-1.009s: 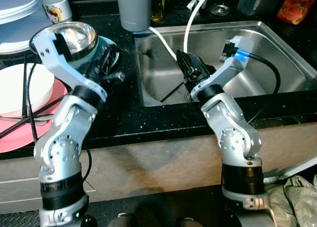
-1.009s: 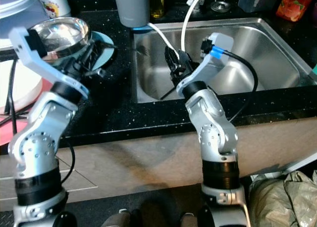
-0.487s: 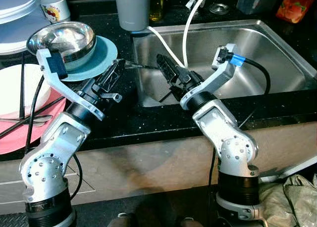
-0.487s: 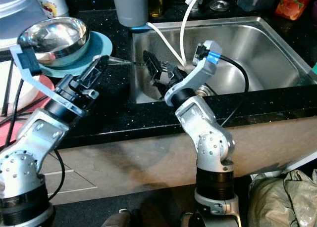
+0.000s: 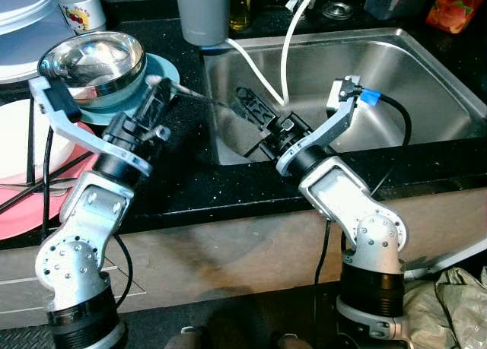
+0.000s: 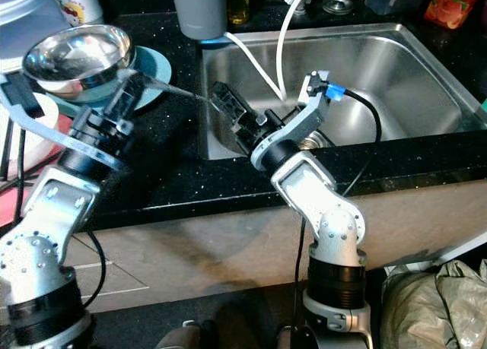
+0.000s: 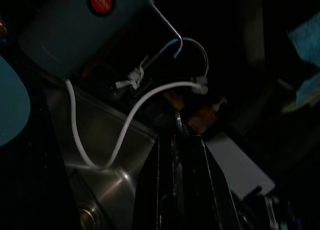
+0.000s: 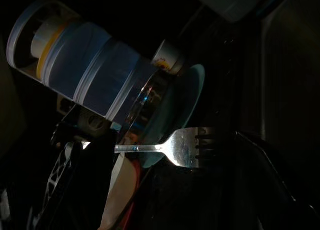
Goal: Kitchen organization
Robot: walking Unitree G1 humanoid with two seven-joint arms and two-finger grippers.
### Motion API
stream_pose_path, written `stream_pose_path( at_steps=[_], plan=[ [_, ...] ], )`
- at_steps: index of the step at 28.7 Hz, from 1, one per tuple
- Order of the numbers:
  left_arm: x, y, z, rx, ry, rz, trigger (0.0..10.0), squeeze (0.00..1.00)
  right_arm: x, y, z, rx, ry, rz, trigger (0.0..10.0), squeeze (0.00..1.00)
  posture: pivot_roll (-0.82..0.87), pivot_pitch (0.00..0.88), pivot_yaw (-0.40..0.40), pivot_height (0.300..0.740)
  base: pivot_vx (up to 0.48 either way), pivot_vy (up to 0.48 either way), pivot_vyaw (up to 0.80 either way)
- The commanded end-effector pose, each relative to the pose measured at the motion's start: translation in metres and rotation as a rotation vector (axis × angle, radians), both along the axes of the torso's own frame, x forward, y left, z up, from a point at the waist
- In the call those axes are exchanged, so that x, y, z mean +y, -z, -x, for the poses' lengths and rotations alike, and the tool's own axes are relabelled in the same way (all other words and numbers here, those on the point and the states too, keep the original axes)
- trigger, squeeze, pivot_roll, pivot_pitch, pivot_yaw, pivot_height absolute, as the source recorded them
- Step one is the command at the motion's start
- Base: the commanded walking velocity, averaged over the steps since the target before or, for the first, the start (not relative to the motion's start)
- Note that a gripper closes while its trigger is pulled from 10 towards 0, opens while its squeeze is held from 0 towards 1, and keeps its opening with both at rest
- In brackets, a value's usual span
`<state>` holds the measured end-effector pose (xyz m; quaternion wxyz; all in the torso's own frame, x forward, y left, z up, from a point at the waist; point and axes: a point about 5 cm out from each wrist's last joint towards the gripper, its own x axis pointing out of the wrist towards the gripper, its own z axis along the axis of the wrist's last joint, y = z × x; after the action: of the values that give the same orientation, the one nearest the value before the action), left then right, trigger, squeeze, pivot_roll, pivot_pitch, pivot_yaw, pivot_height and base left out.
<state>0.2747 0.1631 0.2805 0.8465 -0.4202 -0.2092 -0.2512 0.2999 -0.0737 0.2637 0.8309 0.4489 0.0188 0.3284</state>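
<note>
Black counter [image 5: 190, 182] by sink [image 5: 426, 75]: left hand [image 5: 161, 98], clamped on fork [image 5: 199, 98], has drawn slightly away from right hand [image 5: 255, 109], fingers apart — handover looks close.

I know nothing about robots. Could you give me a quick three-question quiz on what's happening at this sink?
1. True or false: the steel bowl sits inside the sink.
2. What does the left end effector hold? A. a spoon B. a fork C. a knife
3. Which end effector reaches over the sink towards the fork's tines?

Key
1. False: it rests on the teal plate on the counter.
2. B.
3. The right end effector, with its fingers open.
</note>
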Motion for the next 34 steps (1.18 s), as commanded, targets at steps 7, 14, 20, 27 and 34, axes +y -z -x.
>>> stream_pose_path(
  at_steps=[7,14,20,27,34],
  plan=[
    [-0.001,-0.004,0.002,-0.020,0.026,0.060,0.0,0.00,0.022,0.000,0.009,0.045,-0.081,-0.090,10.0,0.00,0.02,0.177,0.021,0.740,0.000,0.000,0.00],
    [0.001,-0.009,0.003,-0.035,0.025,0.067,0.0,0.00,-0.002,0.006,-0.006,0.047,0.059,0.017,10.0,0.00,0.02,0.171,0.021,0.740,0.000,0.000,0.00],
    [0.005,-0.012,0.001,-0.042,0.002,0.089,0.0,0.00,-0.006,0.008,-0.008,0.058,0.074,0.061,10.0,0.00,0.02,0.175,0.019,0.740,0.000,0.000,0.00],
    [-0.003,-0.005,0.002,-0.011,0.016,0.096,0.0,0.00,0.006,0.000,-0.002,0.088,-0.001,-0.117,10.0,0.00,0.02,0.179,0.020,0.740,0.000,0.000,0.00],
    [-0.009,0.006,0.002,0.039,0.013,0.118,0.0,0.00,0.014,-0.014,0.001,0.164,-0.072,-0.435,10.0,0.00,0.02,0.181,0.021,0.740,0.000,0.000,0.00]
  ],
)
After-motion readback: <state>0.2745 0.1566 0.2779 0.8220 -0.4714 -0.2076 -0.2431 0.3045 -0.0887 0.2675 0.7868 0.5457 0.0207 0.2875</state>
